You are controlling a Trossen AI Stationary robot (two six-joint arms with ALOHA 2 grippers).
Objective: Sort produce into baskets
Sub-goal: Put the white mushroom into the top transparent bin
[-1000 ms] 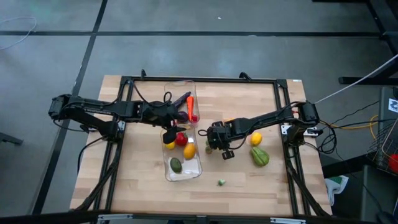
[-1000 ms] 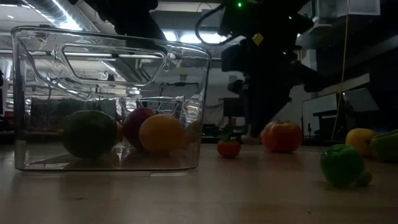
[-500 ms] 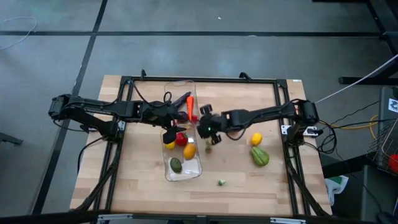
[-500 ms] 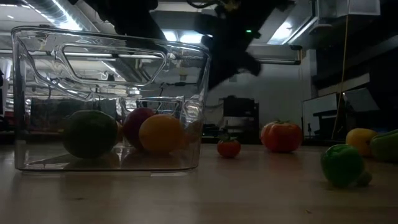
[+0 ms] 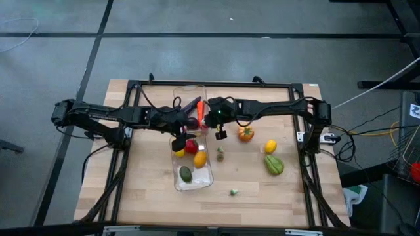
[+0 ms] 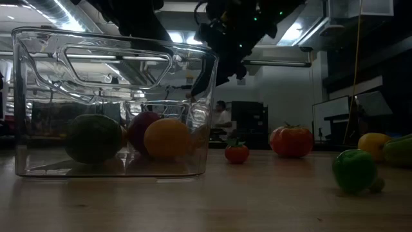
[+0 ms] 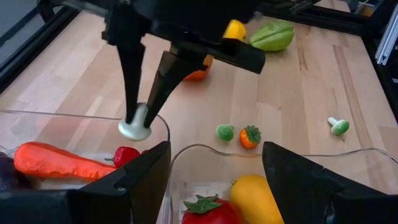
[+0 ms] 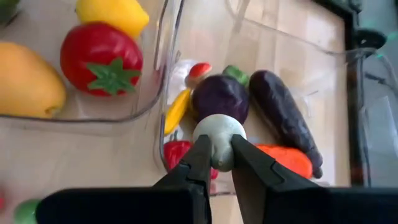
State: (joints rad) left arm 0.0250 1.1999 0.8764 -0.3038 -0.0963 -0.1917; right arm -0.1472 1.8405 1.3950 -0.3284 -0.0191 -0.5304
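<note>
My right gripper [image 7: 138,118] is shut on a small white round piece [image 8: 217,134] and hangs over the near right corner of the far clear bin [image 5: 190,98]. That bin holds a carrot [image 8: 283,158], an aubergine [image 8: 283,112] and a purple round piece [image 8: 219,96]. My left gripper [image 7: 214,186] is open and empty above the near clear bin [image 5: 194,167], which holds a tomato [image 7: 208,211], a lemon [image 5: 179,153], an orange fruit [image 5: 200,158] and an avocado [image 5: 186,174]. My right gripper pinches the white piece by its two opposite sides [image 7: 134,130] between its two fingers, at their free ends. The fingers [image 7: 130,74] point down from above. The piece is lifted clear and hangs over the far bin's rim.
Loose on the table to the right of the bins lie an orange-red pepper [image 5: 245,134], a lemon [image 5: 270,146], a green pepper [image 5: 273,164], two tiny pieces [image 5: 220,155] and a small green piece [image 5: 233,192]. A black frame runs round the table's edges.
My right gripper has risen from the middle of the table and gone toward the far left, from beside the loose produce to over the far bin, carrying the white piece clear of the table.
</note>
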